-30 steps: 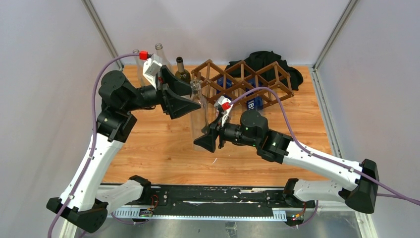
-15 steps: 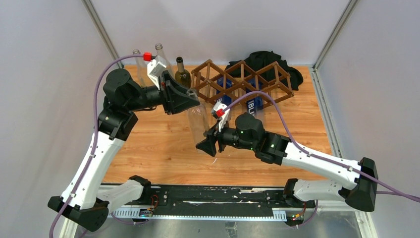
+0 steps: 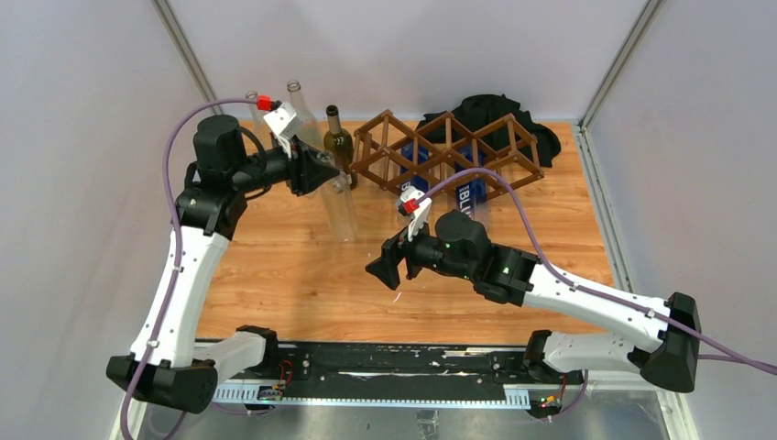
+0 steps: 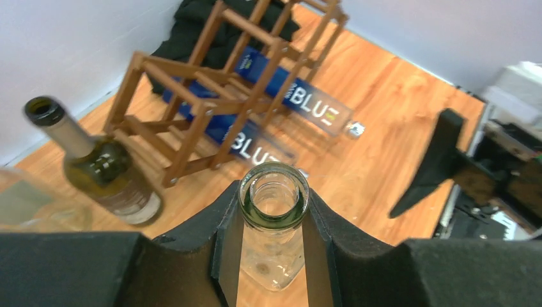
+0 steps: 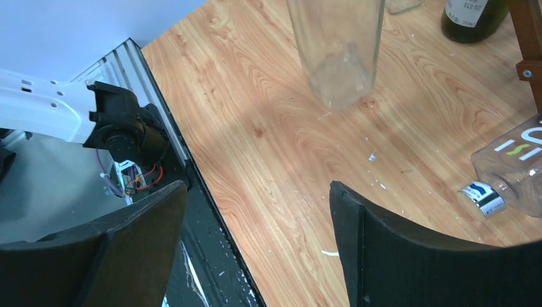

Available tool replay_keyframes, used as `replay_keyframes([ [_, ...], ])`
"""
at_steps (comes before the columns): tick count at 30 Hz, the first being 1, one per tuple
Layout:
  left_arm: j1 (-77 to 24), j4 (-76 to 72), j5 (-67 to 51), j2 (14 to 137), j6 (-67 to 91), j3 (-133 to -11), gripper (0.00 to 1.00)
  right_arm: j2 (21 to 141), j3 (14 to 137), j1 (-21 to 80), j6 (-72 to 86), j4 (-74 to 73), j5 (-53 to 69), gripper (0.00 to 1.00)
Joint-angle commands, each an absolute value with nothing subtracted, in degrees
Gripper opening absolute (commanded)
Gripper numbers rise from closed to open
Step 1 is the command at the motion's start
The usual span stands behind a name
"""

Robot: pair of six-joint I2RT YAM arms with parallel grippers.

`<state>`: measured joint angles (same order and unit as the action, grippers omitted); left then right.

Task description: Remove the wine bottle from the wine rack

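Beside the wine rack (image 3: pixel 440 151), the clear wine bottle (image 4: pixel 273 199) is clasped by the left gripper (image 3: pixel 333 174); the right gripper (image 5: pixel 255 188) is held spread, empty.

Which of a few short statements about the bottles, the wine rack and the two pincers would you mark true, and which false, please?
1. The left pincer grips a clear glass bottle by its neck. True.
2. The right pincer holds a bottle. False: it is open and empty above the table.
3. The dark green wine bottle lies inside the wine rack. False: it stands on the table beside the rack.
4. A blue-labelled bottle lies on its side at the rack. True.
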<state>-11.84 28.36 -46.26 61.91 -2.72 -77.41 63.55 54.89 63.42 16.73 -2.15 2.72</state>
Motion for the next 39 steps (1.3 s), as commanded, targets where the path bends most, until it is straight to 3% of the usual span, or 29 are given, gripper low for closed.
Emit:
replay_keyframes([
  [1,-7.5,25.0,-46.7,63.7,-7.7,-80.1,0.0,62.3,52.4,64.1,17.9,-3.1,1.1,0.86],
  [21,15.3,14.5,-50.1,76.1,-10.4,-75.7,0.0,60.1,49.8,55.3,26.8,-10.2,-8.8,0.84],
  [30,16.3,-1.6,-47.5,80.1,-6.8,-69.8,0.0,60.5,49.3,54.1,28.4,-10.2,-11.1,0.83],
  [39,16.3,-6.5,-44.7,83.5,-10.1,-66.7,0.0,59.8,48.2,53.0,29.2,-10.3,-12.3,0.83],
])
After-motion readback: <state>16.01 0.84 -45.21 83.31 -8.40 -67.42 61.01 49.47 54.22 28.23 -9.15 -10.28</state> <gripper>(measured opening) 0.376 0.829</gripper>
